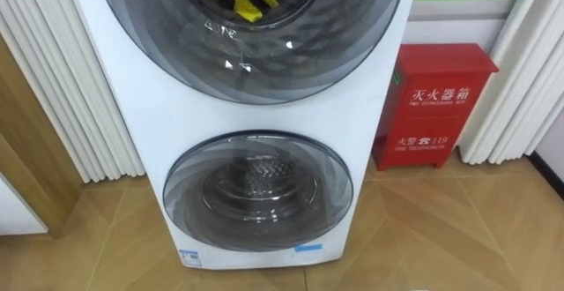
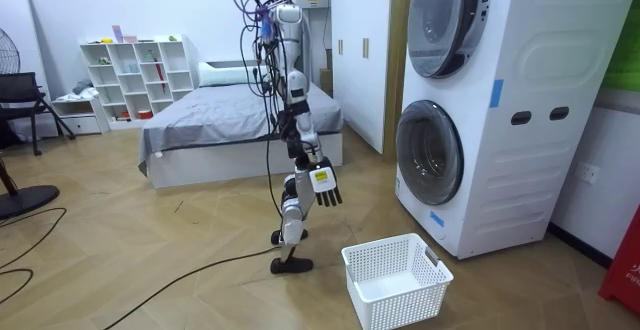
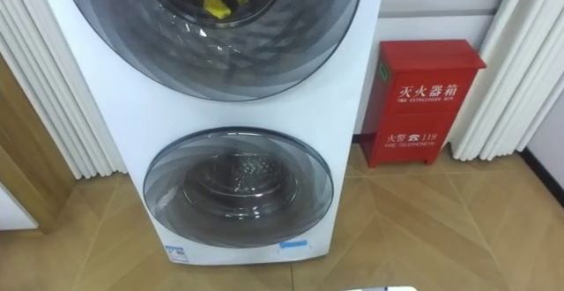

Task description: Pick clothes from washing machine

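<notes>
You had the stacked washing machine (image 1: 115,106) square ahead, and both round doors were closed: the upper door (image 1: 291,53) at 12 o'clock in the eye view, the lower door (image 1: 257,190) at 6. The biggest risk, as I judged it, was the upper door's swing. Opened from where the robot stood, it could sweep toward the arm or chest, and I could not tell which side the hinge sat on.

Next was the white laundry basket (image 2: 400,295) on the floor between the robot and the machine, at about 4 o'clock from its feet in the room view. A step forward could clip its rim and upset the robot's balance. The red fire cabinet (image 1: 432,106) stood just beside the machine at 3 o'clock, so a wide elbow on that side might knock it.

The right hand (image 2: 325,192) hung at the robot's side, fingers loose and pointing down, holding nothing. The task's thing, a yellow garment (image 1: 247,0), lay inside the upper drum behind the glass — high up, so a long reach might give a weak hold and let it drop short of the basket.

For room: pleated white curtains (image 1: 53,79) closed in at 9 o'clock, with more curtain past the cabinet. The parquet floor (image 1: 441,229) at 5 o'clock was cut off by the basket's rim, and behind the robot it ran open but for a trailing cable — your best way to back off.
</notes>
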Motion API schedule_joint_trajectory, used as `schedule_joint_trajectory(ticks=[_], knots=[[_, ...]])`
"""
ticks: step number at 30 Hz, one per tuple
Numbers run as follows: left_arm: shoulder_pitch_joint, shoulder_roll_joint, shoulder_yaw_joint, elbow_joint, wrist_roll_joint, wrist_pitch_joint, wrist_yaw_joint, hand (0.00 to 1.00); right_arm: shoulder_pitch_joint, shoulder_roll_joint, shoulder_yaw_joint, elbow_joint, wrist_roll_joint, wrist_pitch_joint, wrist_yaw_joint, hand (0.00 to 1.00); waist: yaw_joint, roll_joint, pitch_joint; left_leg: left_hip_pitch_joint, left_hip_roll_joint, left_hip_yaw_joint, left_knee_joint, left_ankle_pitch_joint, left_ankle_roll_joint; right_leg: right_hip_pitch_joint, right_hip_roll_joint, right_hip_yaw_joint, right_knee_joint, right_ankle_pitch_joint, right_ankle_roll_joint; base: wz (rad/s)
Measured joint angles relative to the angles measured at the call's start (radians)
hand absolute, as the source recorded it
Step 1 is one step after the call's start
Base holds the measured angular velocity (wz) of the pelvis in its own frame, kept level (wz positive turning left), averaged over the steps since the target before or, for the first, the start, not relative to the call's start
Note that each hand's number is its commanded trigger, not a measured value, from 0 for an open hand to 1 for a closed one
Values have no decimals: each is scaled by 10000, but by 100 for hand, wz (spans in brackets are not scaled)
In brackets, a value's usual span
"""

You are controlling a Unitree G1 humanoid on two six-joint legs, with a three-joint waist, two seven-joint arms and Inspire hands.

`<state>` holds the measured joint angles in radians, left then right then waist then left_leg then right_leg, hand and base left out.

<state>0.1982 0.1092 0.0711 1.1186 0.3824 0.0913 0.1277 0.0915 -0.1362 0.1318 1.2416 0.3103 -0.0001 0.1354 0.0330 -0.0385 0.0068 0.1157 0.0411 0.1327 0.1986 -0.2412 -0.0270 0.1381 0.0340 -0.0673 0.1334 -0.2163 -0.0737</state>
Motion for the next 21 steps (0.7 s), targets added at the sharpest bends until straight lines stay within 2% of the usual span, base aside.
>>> schedule_joint_trajectory(ticks=[6,14,18,21], knots=[[-27,5,0,21,-41,-105,151,0,-57,7,61,34,56,-4,184,0,-2,-9,-7,-9,1,-3,-10,0,0,6,-7,-151,5,0,0,0],[28,130,-59,30,-866,-159,63,0,-393,-10,-82,-117,698,71,131,0,-10,-34,17,-9,9,-62,-12,0,0,23,-16,-277,47,1,0,1],[-7,222,-17,6,-856,-279,-39,0,-670,-248,-492,-2421,786,179,-109,0,-14,-65,39,-7,12,-80,9,0,0,-26,-18,-249,115,3,-1,-3],[-140,291,19,-28,-964,-439,-40,0,-1434,-516,-801,-4235,874,50,-405,0,-34,-120,48,-3,2,-78,4,1,1,-59,-27,-252,184,4,1,1]])
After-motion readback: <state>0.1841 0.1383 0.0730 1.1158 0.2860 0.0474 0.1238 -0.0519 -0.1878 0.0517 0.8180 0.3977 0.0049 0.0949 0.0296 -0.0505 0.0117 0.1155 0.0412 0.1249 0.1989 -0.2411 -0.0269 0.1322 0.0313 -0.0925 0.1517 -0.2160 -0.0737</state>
